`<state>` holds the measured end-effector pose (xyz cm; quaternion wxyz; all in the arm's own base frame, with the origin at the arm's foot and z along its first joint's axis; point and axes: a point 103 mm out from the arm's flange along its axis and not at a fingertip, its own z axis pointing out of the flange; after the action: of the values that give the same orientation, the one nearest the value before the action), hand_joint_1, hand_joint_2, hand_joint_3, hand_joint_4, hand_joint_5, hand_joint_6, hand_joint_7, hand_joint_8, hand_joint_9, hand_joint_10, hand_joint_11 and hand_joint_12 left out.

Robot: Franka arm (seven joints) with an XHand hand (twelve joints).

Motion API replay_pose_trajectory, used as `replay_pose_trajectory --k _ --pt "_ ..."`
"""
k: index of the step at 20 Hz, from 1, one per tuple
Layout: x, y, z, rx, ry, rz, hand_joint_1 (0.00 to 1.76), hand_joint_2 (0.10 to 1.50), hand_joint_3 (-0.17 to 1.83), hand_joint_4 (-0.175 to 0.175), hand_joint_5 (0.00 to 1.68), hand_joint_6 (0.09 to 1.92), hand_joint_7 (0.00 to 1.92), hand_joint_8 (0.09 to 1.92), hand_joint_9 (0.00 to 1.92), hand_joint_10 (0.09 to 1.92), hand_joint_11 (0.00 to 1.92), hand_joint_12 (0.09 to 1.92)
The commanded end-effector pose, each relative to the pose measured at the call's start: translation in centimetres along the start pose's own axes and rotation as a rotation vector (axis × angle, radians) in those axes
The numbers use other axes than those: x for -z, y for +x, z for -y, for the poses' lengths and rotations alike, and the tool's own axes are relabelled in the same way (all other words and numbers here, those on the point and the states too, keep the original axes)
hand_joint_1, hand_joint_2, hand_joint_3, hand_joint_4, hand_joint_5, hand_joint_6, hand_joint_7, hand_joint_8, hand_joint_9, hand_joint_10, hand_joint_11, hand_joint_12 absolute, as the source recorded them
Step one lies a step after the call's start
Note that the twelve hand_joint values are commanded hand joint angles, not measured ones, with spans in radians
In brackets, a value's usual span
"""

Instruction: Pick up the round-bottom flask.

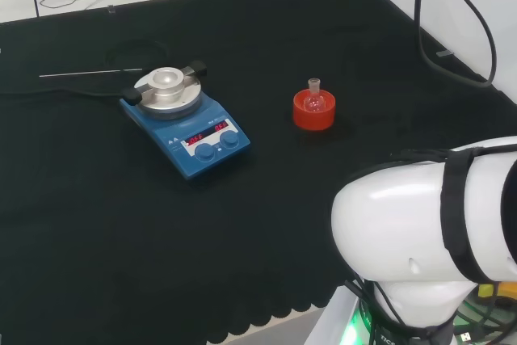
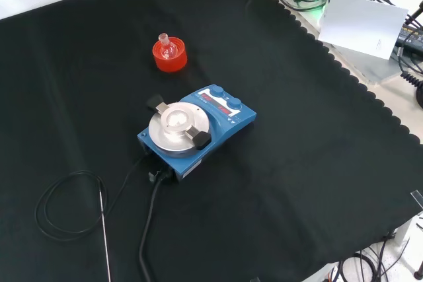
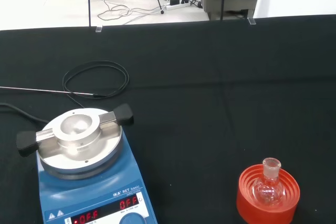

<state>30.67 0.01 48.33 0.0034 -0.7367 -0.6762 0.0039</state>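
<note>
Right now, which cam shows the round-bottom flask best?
Wrist view: the round-bottom flask is closest and largest, neck up in its red ribbed stand. Head view shows it small, right of the blue hotplate; front view small, beyond the hotplate.

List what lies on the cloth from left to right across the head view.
Thin metal probe → blue hotplate stirrer → round-bottom flask on its red ribbed stand.
</note>
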Motion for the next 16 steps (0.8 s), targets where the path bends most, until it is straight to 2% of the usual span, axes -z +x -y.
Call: replay_pose_trajectory --k 1,5,6,7,9,12,16 --pt "-0.1 0.1 0.0 -0.001 -0.01 0.014 0.32 1.03 0.58 0.002 0.27 0.4 0.02 0.56 0.14 0.66 0.03 1.34" --pt "-0.2 -0.3 -0.3 -0.004 -0.005 0.016 0.29 1.11 0.43 0.003 0.32 0.29 0.02 0.55 0.13 0.67 0.0 1.39" --pt "-0.1 3.1 0.0 0.0 -0.01 0.043 0.29 1.12 0.42 0.003 0.32 0.28 0.02 0.55 0.13 0.67 0.0 1.39" --pt "-0.1 4.2 0.0 -0.002 -0.011 0.048 0.29 1.12 0.42 0.002 0.32 0.28 0.02 0.55 0.13 0.67 0.0 1.39" --pt "-0.2 4.5 -0.1 -0.009 -0.004 0.035 0.29 1.12 0.41 0.002 0.33 0.28 0.02 0.55 0.13 0.67 0.0 1.39" --pt "-0.9 2.9 -1.0 -0.011 0.02 0.017 0.29 1.12 0.4 0.002 0.34 0.26 0.02 0.55 0.13 0.67 0.0 1.39" --pt "-2.4 -1.5 -2.8 -0.037 0.034 -0.008 0.33 1.11 0.37 0.003 0.35 0.22 0.02 0.55 0.13 0.66 0.0 1.39"
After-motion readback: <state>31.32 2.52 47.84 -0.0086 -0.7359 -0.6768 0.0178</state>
